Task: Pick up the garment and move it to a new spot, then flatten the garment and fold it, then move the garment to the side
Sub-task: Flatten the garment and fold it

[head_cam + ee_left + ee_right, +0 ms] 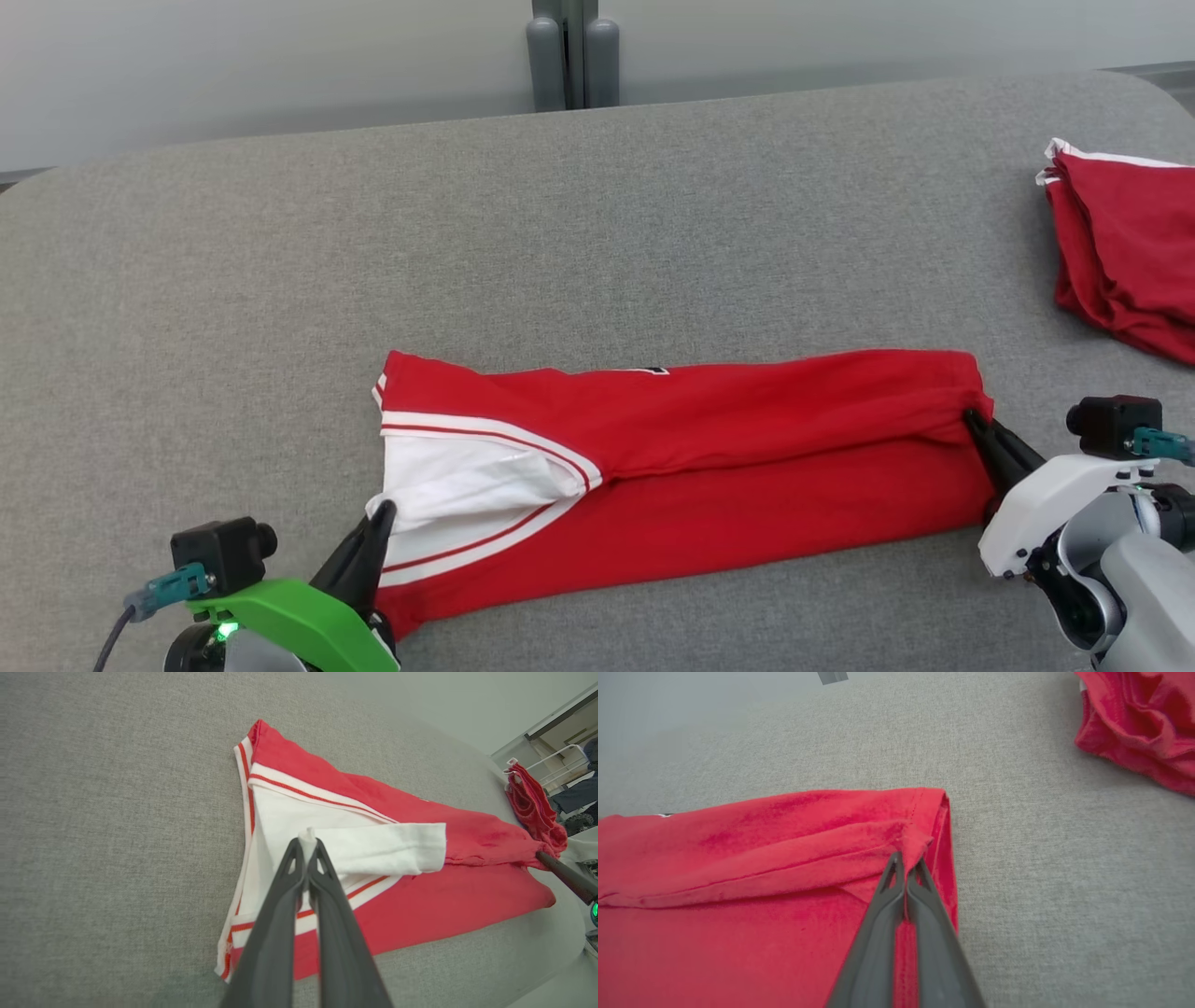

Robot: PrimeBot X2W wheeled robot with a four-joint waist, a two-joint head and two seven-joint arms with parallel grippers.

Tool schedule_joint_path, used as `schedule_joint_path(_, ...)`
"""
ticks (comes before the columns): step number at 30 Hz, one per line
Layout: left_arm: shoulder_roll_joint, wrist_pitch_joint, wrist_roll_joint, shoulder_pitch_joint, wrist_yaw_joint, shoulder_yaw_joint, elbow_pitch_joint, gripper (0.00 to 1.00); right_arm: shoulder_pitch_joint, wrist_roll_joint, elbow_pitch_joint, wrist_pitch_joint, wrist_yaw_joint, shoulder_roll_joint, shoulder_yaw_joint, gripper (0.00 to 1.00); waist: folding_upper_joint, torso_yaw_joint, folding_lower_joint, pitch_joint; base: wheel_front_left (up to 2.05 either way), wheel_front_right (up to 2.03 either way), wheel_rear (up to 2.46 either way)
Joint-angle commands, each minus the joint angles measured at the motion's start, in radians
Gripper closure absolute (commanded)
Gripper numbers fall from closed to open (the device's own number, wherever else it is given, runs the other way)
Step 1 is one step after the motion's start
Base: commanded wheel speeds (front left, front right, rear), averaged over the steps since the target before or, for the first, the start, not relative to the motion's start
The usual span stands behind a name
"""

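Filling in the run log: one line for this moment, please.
phase: folding | left gripper: shut on shirt sleeve | right gripper: shut on shirt hem

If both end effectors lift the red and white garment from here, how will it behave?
Probably floppy: the garment lies in soft folds, so the stretch between the left end effector and right end effector would likely sag. The white sleeve, pinched at one end, may dangle. Thin cloth, likely light.

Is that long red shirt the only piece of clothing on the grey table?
No, a second red garment lies bunched near the right edge of the table, apart from the shirt.
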Motion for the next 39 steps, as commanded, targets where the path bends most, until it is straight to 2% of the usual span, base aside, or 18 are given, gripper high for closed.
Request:
schedule_joint_path(1,-0.005,-0.013,0.003,0.016,0.001,0.0,0.017,0.96,0.022,-0.016,-0.002,0.002,-0.002,0.008,-0.016,1.0,0.0,-0.002,0.0001,-0.003,0.0,0.0,0.0)
schedule_joint_path(2,-0.009,-0.021,0.007,0.017,0.002,0.001,0.028,0.64,0.027,-0.025,-0.001,0.002,-0.002,0.012,-0.026,0.89,0.0,-0.003,0.0001,-0.005,0.0,0.0,0.0)
schedule_joint_path(3,-0.012,-0.031,0.014,0.018,0.004,0.0,0.042,0.1,0.036,-0.033,0.0,0.002,-0.002,0.019,-0.038,0.56,0.0,-0.004,0.0001,-0.009,0.0,0.0,0.0)
schedule_joint_path(4,-0.016,-0.04,0.017,0.02,0.007,0.0,0.051,0.0,0.045,-0.037,0.0,-0.002,-0.002,0.027,-0.05,0.0,0.0,-0.004,0.0001,-0.012,0.0,0.0,0.0)
schedule_joint_path(10,-0.046,-0.106,0.026,0.054,0.017,0.003,0.05,0.0,0.116,-0.06,-0.012,-0.031,-0.002,0.058,-0.137,0.0,0.0,0.0,0.0001,-0.041,0.0,0.0,0.0)
schedule_joint_path(15,-0.043,-0.172,0.062,0.087,0.061,0.027,0.012,0.0,0.177,-0.087,-0.036,-0.045,-0.002,0.075,-0.232,0.0,0.0,0.013,0.0001,-0.06,0.0,0.0,0.0)
schedule_joint_path(18,-0.043,-0.205,0.085,0.082,0.088,0.042,0.005,0.0,0.187,-0.106,-0.059,-0.021,-0.002,0.086,-0.29,0.0,0.0,0.019,0.0001,-0.067,0.0,0.0,0.0)
schedule_joint_path(22,-0.052,-0.234,0.114,0.056,0.112,0.045,0.012,0.0,0.163,-0.143,-0.093,0.064,-0.002,0.097,-0.344,0.0,0.0,0.026,0.0001,-0.073,0.0,0.0,0.0)
schedule_joint_path(27,-0.066,-0.249,0.131,0.028,0.126,0.038,0.032,0.0,0.1,-0.183,-0.11,0.193,-0.002,0.1,-0.352,0.0,0.0,0.039,0.0001,-0.07,0.0,0.0,0.0)
schedule_joint_path(32,-0.072,-0.256,0.137,0.008,0.127,0.035,0.052,0.0,0.054,-0.205,-0.065,0.306,-0.002,0.09,-0.328,0.0,0.0,0.066,0.0001,-0.064,0.0,0.0,0.0)
schedule_joint_path(39,-0.07,-0.264,0.13,-0.002,0.128,0.044,0.065,0.0,0.076,-0.221,-0.008,0.376,-0.002,0.087,-0.302,0.0,0.0,0.093,0.0001,-0.056,0.0,0.0,0.0)
